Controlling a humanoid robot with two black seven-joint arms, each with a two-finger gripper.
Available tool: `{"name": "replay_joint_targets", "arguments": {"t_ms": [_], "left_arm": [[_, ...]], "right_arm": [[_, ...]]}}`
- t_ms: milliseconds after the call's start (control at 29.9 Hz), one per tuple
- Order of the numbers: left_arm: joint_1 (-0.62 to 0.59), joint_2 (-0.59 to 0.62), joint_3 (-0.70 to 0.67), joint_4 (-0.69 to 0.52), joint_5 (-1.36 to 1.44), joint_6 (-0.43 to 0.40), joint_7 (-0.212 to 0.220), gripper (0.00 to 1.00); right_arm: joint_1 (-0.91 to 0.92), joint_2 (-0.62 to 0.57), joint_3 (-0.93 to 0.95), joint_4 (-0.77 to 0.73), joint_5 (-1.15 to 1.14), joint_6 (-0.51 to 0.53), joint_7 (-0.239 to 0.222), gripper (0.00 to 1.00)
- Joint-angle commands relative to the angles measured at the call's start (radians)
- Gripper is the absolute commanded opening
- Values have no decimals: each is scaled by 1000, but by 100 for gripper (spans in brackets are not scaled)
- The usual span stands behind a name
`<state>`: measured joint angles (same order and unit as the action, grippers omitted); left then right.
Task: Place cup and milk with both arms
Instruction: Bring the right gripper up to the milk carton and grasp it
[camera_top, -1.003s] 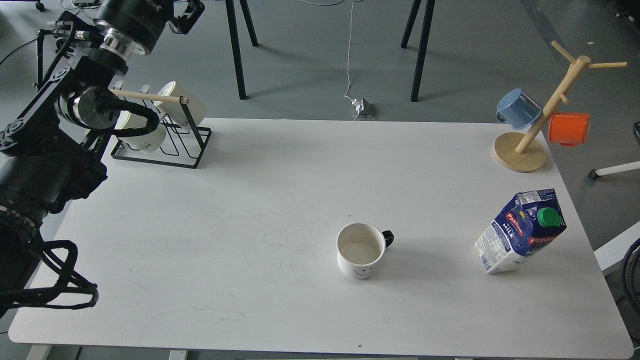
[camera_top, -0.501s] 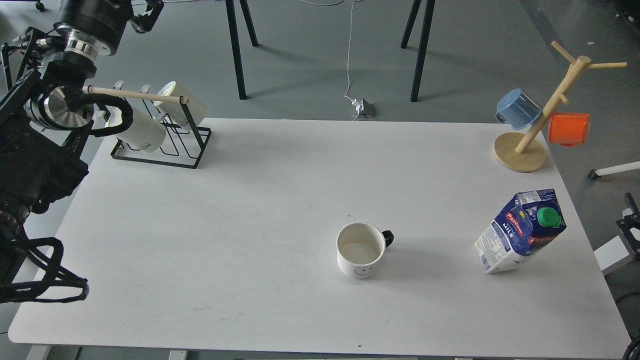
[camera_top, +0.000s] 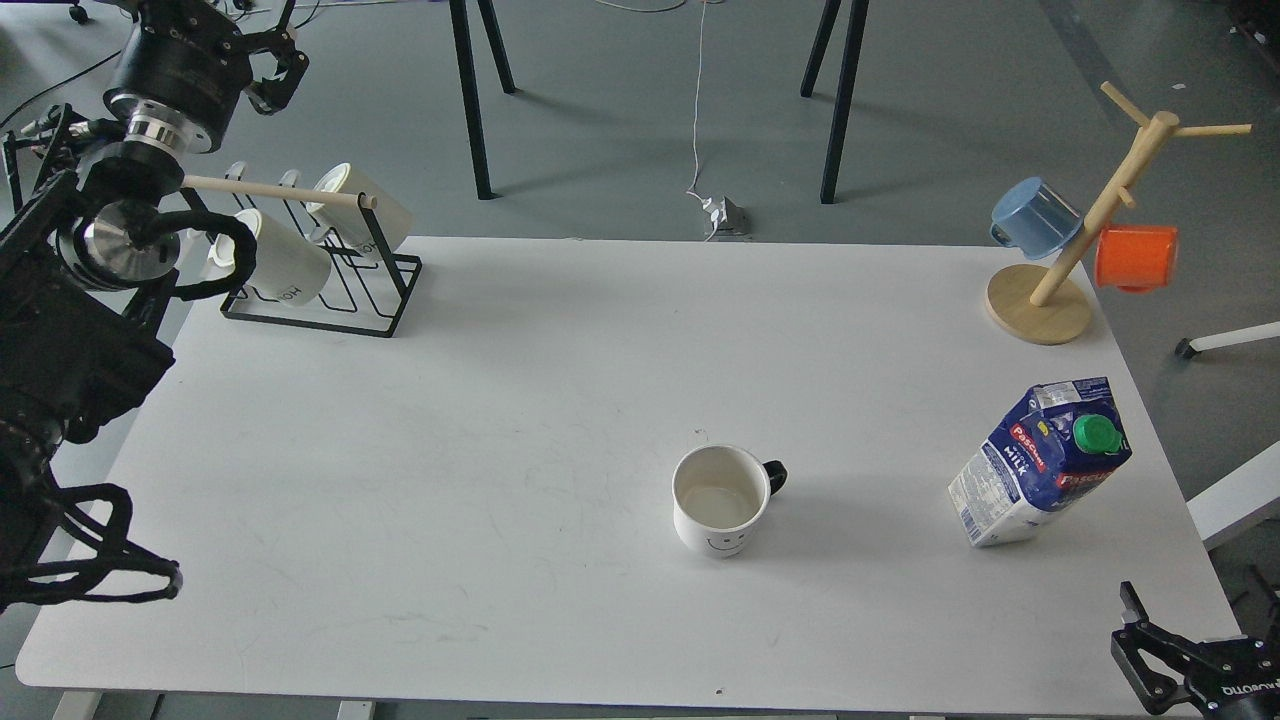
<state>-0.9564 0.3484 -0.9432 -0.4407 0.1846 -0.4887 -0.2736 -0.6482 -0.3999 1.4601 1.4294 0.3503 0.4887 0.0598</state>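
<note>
Left gripper (camera_top: 268, 62) sits top-left, past the table's far-left corner, over the grey floor. Fingers look spread, nothing between them.

Just below and right of it: black wire mug rack with a wooden rod (camera_top: 320, 270), two cream ceramic mugs with lettering (camera_top: 285, 262) hung on it, on the white rectangular table (camera_top: 500, 400).

White ceramic mug with black handle and small smiley face (camera_top: 720, 499): upright, mouth up, handle pointing right, smiley facing the near edge. Far right and well below the left gripper; left of and above the right gripper, well apart from both.

Blue-and-white gable-top milk carton with green screw cap and red label (camera_top: 1040, 462): standing on the table, right of the mug, apart from it. Above and left of the right gripper, not touching.

Far-right table corner: wooden peg mug tree on a round base (camera_top: 1040, 305), carrying a blue cup (camera_top: 1035, 217) and an orange cup (camera_top: 1135, 257).

Right gripper (camera_top: 1195, 640) enters at the bottom-right corner, at the table's near-right edge. Dark fingers point up, gap wide, empty.
</note>
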Motion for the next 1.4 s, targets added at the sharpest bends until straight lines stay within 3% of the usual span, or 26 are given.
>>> {"name": "replay_joint_targets", "arguments": {"t_ms": [0,201,936,1103,1370], "left_arm": [[1,0,1,0,-2,0,-1,99],[-2,1,3,0,-1,0,1,99],[1,26,0,0,-4,0,-1,99],[2,35,0,0,-2,0,-1,99],[2,55,1,0,-1,0,-1,99]], "right_arm": [[39,39,-15,2,-8,0,0,100],[153,90,-104,-6,-11,0,3,100],[248,96,-92,-43,-19,0,20,96],[271,96,-90,-46,-42,0,41,92],[303,107,-93,-58,-74,0,43,69]]}}
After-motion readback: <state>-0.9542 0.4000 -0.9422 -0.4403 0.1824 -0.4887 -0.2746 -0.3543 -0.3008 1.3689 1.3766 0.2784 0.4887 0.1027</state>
